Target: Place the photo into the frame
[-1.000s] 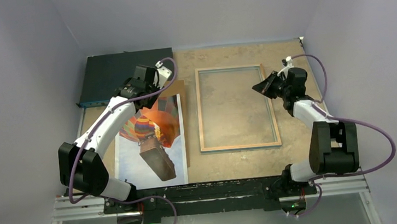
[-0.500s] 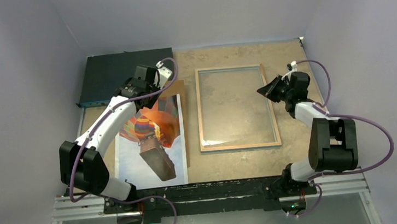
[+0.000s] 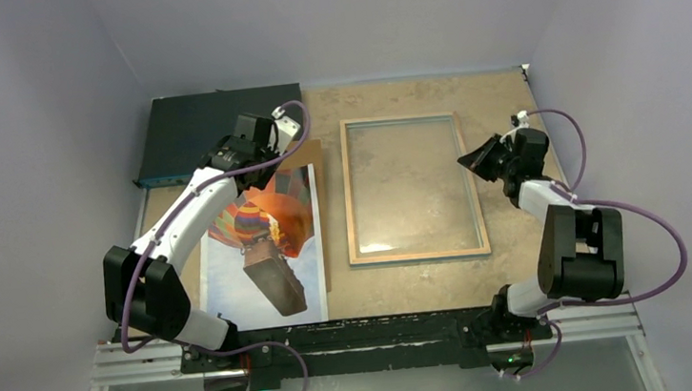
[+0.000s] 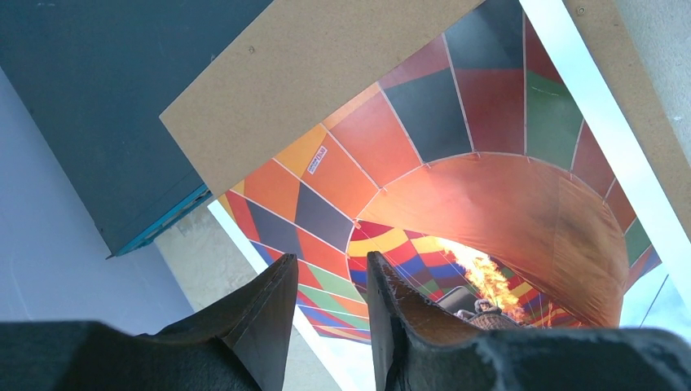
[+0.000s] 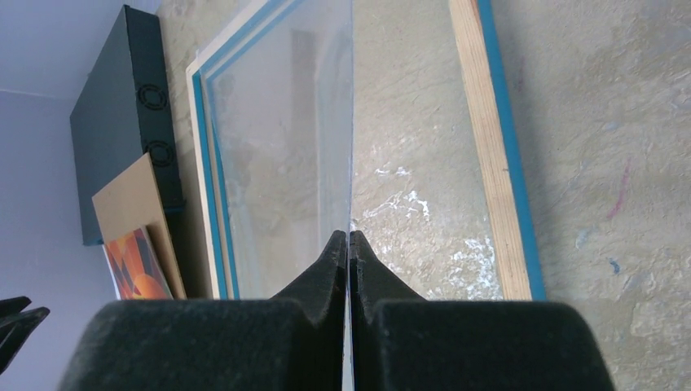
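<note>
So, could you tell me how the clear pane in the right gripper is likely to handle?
Probably stiff: the clear pane looks straight while the right gripper pinches one edge. Its glossy faces look slippery, and so thin, possibly fragile.

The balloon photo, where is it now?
In the top view, the photo lies on the left, on a brown board, left of the frame, near the dark box.

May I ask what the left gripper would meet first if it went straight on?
Probably the photo, its balloon print lying just ahead of the left gripper; depth is hard to judge.
</note>
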Motion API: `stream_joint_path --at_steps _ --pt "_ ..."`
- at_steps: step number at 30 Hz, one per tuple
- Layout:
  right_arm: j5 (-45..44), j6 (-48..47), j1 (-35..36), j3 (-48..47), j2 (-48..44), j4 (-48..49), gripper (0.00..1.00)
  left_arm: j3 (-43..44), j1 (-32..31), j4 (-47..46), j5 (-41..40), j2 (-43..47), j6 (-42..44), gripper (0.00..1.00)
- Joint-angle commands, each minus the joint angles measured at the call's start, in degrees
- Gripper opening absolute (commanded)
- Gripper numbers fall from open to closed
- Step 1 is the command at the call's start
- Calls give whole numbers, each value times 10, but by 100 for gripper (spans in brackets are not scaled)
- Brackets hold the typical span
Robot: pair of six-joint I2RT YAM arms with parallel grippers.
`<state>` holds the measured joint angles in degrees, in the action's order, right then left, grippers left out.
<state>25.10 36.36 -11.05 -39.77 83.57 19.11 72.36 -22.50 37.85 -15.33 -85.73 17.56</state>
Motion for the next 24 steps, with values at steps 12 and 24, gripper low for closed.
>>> stream_joint_path --at_steps 12,24 --pt "66 -12 -6 -13 31 2 0 -4 -7 -21 20 -11 -13 35" --pt "92 1 -6 -26 40 -33 0 23 -120 -63 14 -107 -56 34"
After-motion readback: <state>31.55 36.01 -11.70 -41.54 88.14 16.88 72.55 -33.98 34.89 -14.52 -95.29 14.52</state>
